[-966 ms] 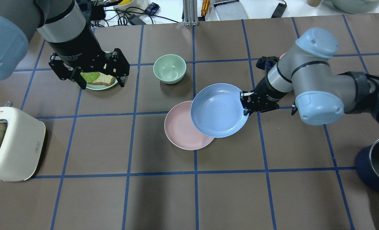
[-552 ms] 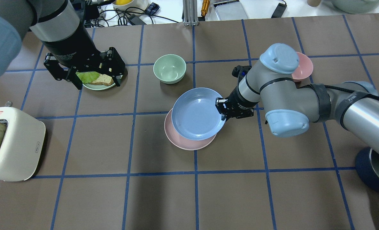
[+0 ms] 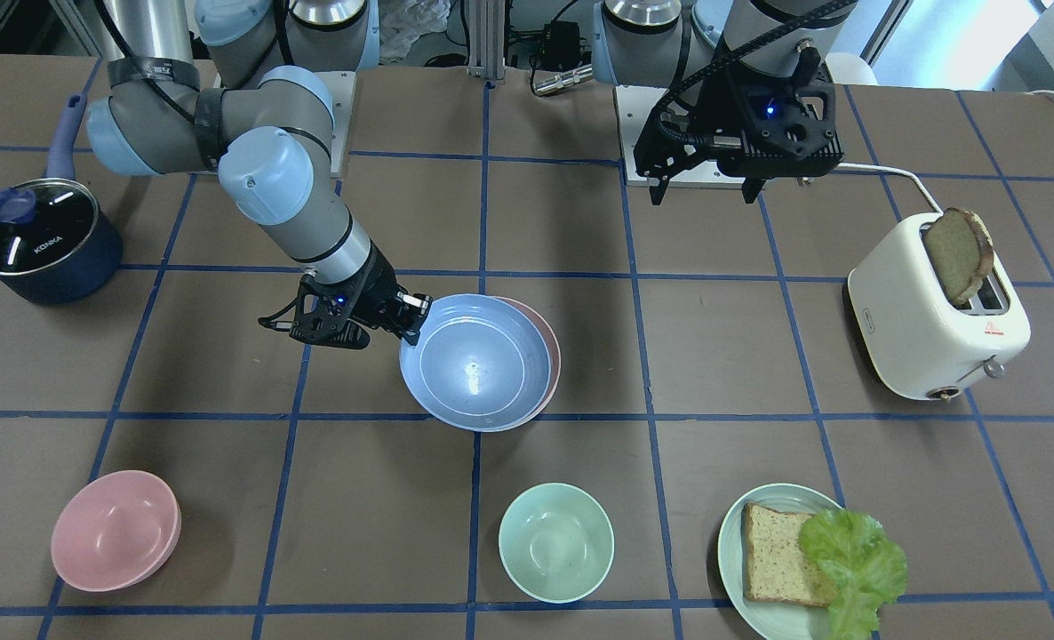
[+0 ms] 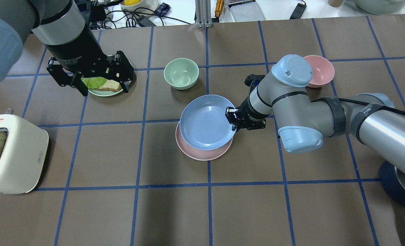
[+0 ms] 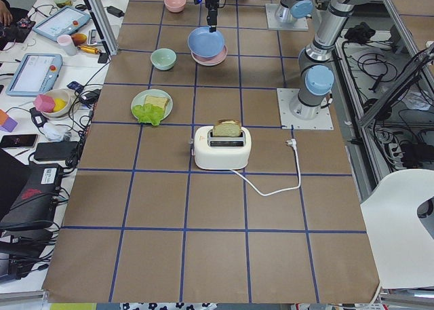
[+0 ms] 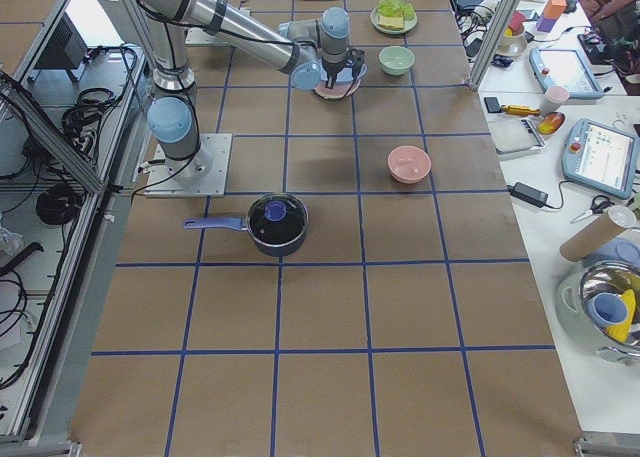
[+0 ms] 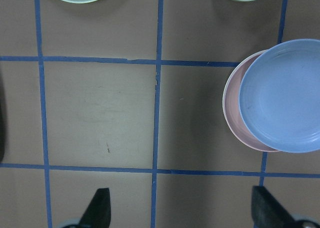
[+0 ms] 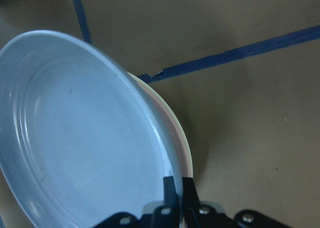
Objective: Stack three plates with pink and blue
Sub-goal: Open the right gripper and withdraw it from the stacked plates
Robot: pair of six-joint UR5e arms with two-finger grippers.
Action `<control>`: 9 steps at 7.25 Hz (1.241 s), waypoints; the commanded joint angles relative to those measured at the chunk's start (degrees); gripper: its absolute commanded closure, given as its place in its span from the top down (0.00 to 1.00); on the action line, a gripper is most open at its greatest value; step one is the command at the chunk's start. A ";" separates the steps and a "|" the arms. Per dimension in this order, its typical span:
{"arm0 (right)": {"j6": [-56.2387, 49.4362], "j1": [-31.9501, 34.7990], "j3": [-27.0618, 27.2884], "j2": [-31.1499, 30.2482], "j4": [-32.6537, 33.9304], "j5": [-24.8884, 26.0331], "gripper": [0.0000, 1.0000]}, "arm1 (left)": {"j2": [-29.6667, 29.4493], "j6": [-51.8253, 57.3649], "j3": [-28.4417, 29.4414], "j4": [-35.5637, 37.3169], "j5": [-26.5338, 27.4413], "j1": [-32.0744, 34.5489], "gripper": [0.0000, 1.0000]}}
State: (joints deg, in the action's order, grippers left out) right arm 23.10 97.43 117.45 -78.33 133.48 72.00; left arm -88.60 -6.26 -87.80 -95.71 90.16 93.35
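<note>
My right gripper [image 4: 232,120] is shut on the right rim of the light blue plate [image 4: 204,121] and holds it, slightly tilted, over the pale pink plate [image 4: 202,155]. The blue plate covers most of the pink one, offset a little toward the far side. I cannot tell whether they touch. The right wrist view shows the fingers [image 8: 170,188] pinching the blue rim [image 8: 75,138] with the pink rim [image 8: 182,143] just below. No cream-white plate shows in any view. My left gripper [image 4: 103,87] is open and empty, high above bare table at the far left.
A pale green plate with bread and lettuce [image 4: 107,85] lies beyond the left gripper. A green bowl [image 4: 181,72] stands behind the plates and a pink bowl [image 4: 320,70] at the far right. A toaster [image 4: 14,153] is at the left and a dark pot [image 4: 402,184] at the right edge.
My right gripper has carried the blue plate leftward, from beside the pink plate to almost fully over it. The left gripper has shifted slightly left and stays open.
</note>
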 commanded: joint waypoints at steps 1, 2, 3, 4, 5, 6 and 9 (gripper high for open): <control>0.89 0.04 0.41 0.20 3.43 0.16 0.32 | 0.00 0.02 0.00 0.00 0.02 0.07 1.00; 1.16 0.13 1.28 0.72 6.76 0.16 0.99 | 0.00 0.02 0.00 0.00 0.02 -0.01 1.00; -0.06 -0.48 1.11 0.98 7.23 0.51 1.00 | 0.00 0.02 0.00 0.09 0.11 -0.02 1.00; -2.94 -1.19 -0.11 0.72 7.06 2.25 1.00 | 0.00 0.02 0.00 0.09 0.19 0.07 1.00; -8.19 -2.06 -2.21 0.72 5.50 5.23 1.00 | 0.00 0.02 0.00 0.00 0.19 0.07 1.00; -11.90 -3.64 -5.27 0.46 0.00 9.09 1.00 | 0.00 0.02 0.00 0.09 0.19 0.07 1.00; -25.17 -8.28 -15.04 -2.62 -17.97 19.32 1.00 | 0.09 0.02 -0.09 0.00 0.19 0.07 1.00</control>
State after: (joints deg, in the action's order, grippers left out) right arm 4.18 91.90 105.91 -80.11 120.38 88.23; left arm -88.53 -6.28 -87.83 -95.65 90.28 93.40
